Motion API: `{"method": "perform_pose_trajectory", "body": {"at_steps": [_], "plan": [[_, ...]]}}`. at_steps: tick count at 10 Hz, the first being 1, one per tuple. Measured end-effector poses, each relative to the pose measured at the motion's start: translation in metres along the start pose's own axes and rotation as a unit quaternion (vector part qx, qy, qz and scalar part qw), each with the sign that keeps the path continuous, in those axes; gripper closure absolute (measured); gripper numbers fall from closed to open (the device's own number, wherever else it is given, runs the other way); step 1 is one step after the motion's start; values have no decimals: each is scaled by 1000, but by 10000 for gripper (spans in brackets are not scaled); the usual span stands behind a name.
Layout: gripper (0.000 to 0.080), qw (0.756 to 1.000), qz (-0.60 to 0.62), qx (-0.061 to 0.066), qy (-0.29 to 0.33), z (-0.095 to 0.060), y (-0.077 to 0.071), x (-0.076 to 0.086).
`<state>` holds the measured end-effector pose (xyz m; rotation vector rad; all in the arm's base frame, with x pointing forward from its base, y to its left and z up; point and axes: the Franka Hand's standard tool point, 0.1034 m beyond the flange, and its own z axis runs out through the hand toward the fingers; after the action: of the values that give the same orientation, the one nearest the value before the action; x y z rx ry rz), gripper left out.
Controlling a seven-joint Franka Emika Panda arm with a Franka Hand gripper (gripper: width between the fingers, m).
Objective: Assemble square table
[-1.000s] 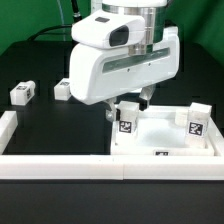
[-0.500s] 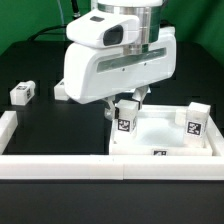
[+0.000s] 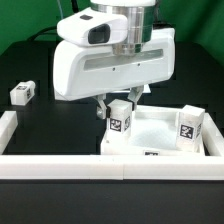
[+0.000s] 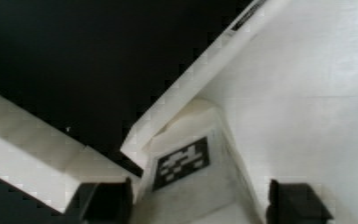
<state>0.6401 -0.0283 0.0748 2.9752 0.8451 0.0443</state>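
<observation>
**Exterior view:** The Panda arm's end effector stood closed on a short white tagged leg. It held the leg upright at the corner of the square tabletop on the exterior view's left. The tray-like tabletop lay flat on the black bench, at about four o'clock from the picture's centre. A second leg stood upright at the tabletop's corner, at three o'clock from the held one. A loose leg lay well apart on the bench at nine o'clock. A long white border wall ran across at six o'clock, just beside the tabletop's rim.

**Wrist view:** The tagged leg, tag toward the camera, sat between the two dark fingers, which met its sides. The white tabletop spread beyond it.
</observation>
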Motion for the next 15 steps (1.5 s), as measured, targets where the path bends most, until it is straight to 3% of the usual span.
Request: {"method": "perform_pose_trajectory", "body": {"at_steps": [2, 4, 5, 8, 14, 15], "plan": [[430, 1000, 2, 1, 0, -1, 0, 0], [220, 999, 37, -4, 12, -11, -3, -4], [164, 997, 74, -4, 16, -16, -7, -11], [152, 988, 153, 1, 13, -20, -16, -15], [151, 989, 150, 1, 13, -19, -15, -16], [151, 978, 206, -3, 28, -25, -24, -23]]}}
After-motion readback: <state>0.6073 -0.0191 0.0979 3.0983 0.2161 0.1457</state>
